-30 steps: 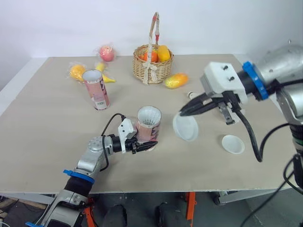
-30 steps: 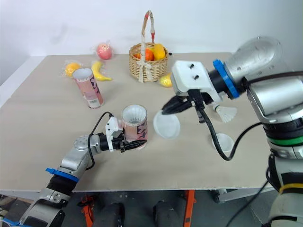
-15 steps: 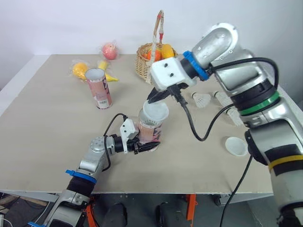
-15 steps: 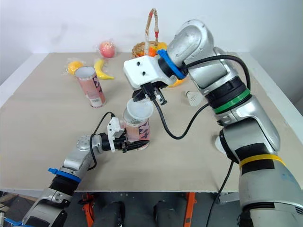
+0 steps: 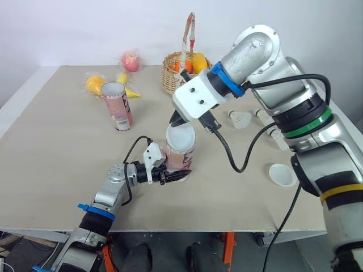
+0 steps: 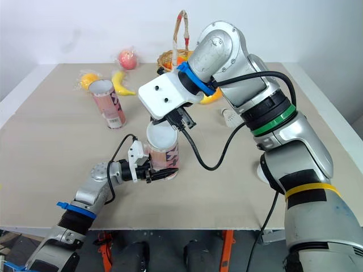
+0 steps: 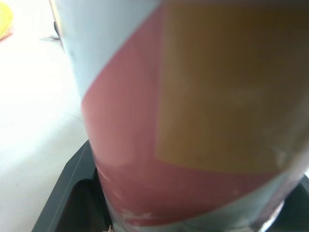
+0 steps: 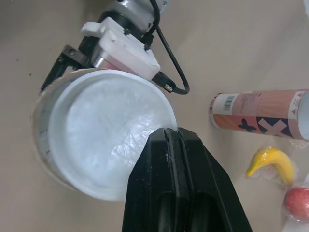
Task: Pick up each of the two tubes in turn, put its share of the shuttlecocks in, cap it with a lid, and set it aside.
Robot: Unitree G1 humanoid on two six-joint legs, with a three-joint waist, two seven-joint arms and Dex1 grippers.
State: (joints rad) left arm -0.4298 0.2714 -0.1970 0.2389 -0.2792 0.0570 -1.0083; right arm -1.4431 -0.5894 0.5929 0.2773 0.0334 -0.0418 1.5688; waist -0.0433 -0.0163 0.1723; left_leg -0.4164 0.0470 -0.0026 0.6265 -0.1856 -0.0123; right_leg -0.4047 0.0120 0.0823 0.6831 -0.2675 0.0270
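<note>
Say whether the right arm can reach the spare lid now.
Probably not yet: the right gripper is shut on the lid at the tube's mouth. The spare lid lies unobstructed on the table.

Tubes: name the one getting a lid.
The near tube, held by the left pincer; the right pincer holds a lid on it. The far tube stands open.
</note>
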